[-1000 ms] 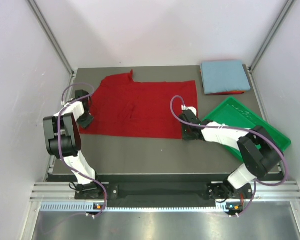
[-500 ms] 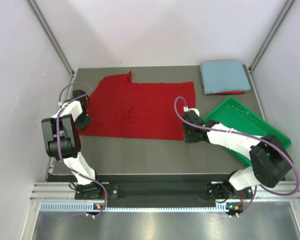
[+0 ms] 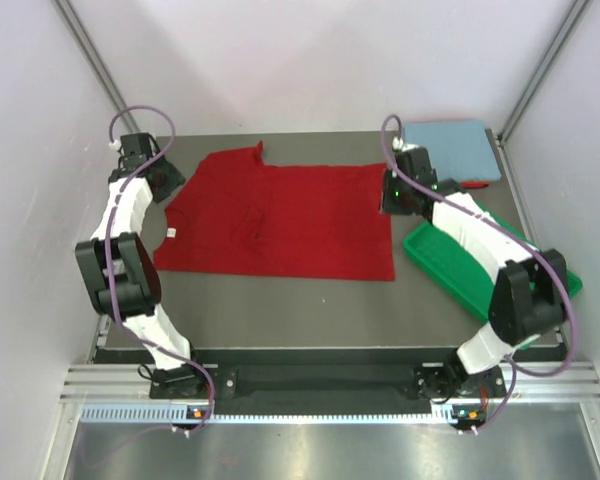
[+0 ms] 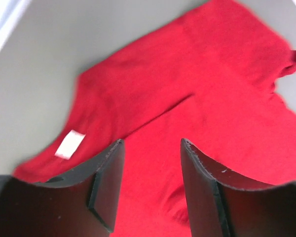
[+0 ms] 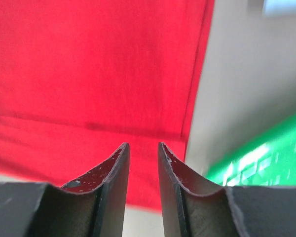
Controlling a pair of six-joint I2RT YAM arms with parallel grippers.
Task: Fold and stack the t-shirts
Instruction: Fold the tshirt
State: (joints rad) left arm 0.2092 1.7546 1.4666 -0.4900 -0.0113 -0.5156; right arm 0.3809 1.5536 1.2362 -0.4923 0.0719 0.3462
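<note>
I keep both arms over the dark red t-shirt (image 3: 280,215), which lies flat on the counter (image 3: 280,310). My left claw (image 4: 150,148) hovers at its collar end, jaws apart and empty. My right claw (image 5: 143,150), jaws slightly parted, grips nothing above the opposite edge. The folded light blue t-shirt (image 3: 450,148) lies beyond that edge.

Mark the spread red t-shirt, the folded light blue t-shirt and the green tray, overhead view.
red t-shirt (image 3: 280,225), top external view, middle of its spread body
light blue t-shirt (image 3: 455,148), top external view, centre of its folded top face
green tray (image 3: 432,262), top external view, near-left wall
</note>
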